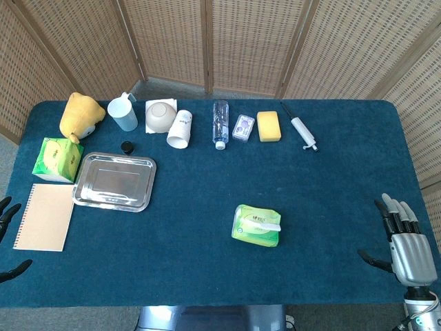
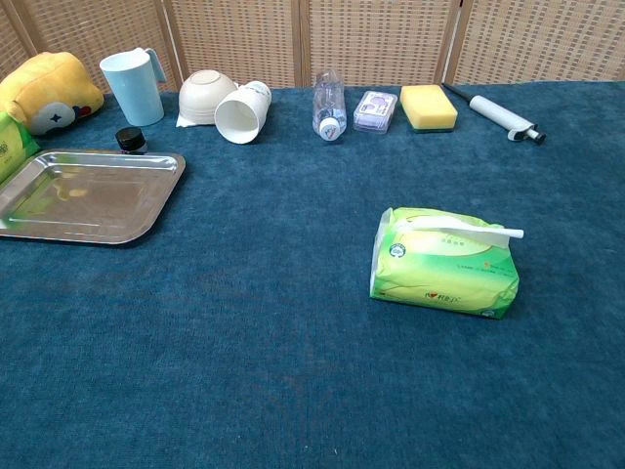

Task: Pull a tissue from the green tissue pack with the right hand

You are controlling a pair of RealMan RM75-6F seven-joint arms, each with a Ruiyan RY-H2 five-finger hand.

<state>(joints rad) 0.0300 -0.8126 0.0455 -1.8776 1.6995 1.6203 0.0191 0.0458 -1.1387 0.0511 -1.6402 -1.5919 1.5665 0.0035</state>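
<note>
The green tissue pack [image 1: 256,225] [image 2: 444,262] lies flat on the blue table, a little right of centre, with a strip of white tissue [image 2: 459,230] sticking out of its top slot. My right hand [image 1: 406,243] hovers at the table's right front corner with its fingers spread, holding nothing, well to the right of the pack. Only the dark fingertips of my left hand [image 1: 8,238] show at the left edge, apart and empty. Neither hand appears in the chest view.
A steel tray [image 1: 114,181], a notebook [image 1: 45,216] and a green box [image 1: 56,159] sit at the left. Along the back stand a yellow plush [image 1: 80,116], blue jug [image 1: 124,112], bowl [image 1: 160,115], paper cup [image 1: 180,129], bottle [image 1: 220,123], sponge [image 1: 269,125] and a white pen-like tool [image 1: 302,129].
</note>
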